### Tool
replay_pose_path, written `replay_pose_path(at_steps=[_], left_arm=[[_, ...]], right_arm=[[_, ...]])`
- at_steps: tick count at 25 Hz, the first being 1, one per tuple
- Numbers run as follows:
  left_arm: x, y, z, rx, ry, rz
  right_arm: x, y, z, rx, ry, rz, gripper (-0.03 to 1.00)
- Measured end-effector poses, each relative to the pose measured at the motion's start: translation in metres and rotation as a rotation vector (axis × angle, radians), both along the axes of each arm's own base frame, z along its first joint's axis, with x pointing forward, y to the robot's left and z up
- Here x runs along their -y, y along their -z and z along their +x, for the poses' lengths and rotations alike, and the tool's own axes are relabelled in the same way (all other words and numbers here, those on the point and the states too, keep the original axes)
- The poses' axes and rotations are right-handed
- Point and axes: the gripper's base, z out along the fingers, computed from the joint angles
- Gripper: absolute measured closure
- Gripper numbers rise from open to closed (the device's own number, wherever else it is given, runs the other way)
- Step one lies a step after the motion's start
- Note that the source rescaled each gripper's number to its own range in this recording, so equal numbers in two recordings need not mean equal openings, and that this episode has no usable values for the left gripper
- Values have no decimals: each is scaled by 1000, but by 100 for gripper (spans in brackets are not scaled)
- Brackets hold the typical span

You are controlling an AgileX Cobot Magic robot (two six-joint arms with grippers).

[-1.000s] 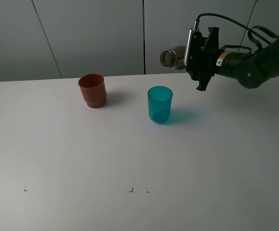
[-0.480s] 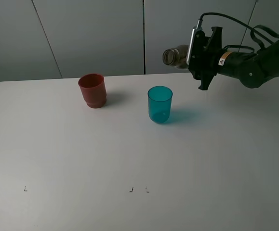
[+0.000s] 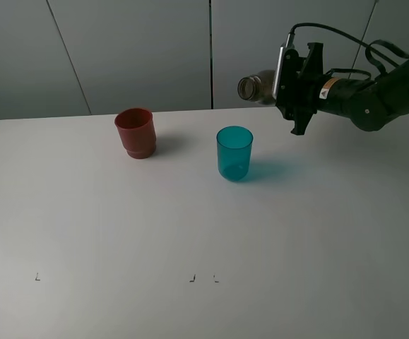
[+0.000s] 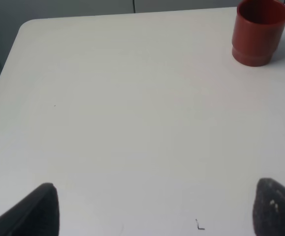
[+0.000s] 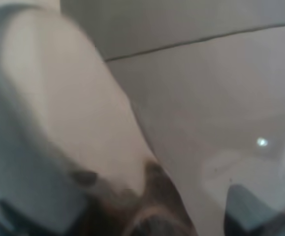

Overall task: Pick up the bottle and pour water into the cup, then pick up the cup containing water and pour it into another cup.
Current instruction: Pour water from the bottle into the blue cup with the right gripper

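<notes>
Smoky grey-brown plastic bottle (image 3: 257,86) lies nearly level in the air, mouth pointing left, above and right of the teal cup (image 3: 234,152), the red cup (image 3: 135,132) farther left on the white table (image 3: 190,226), clamped in the right gripper (image 3: 282,83) of an arm reaching in from the right.

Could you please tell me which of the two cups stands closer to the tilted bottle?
The see-through teal cup, just below the bottle in the high view; the opaque red cup stands farther left.
</notes>
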Motion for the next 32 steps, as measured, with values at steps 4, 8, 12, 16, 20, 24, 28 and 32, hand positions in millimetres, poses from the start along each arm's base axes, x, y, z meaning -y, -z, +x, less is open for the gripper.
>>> replay_pose_path(at_steps=[4, 8, 12, 16, 20, 24, 28, 32], left_arm=[[0, 0, 0, 0, 0, 0], [0, 0, 0, 0, 0, 0], [0, 0, 0, 0, 0, 0], [0, 0, 0, 0, 0, 0], [0, 0, 0, 0, 0, 0], [0, 0, 0, 0, 0, 0], [0, 0, 0, 0, 0, 0], [0, 0, 0, 0, 0, 0]], right_arm=[[0, 0, 0, 4, -4, -10, 97], [0, 0, 0, 12, -13, -30, 97], [0, 0, 0, 20, -20, -49, 97], [0, 0, 0, 33, -33, -80, 97], [0, 0, 0, 41, -42, -100, 97], [0, 0, 0, 49, -48, -114, 97], [0, 0, 0, 52, -52, -122, 97], [0, -1, 0, 67, -58, -129, 97]])
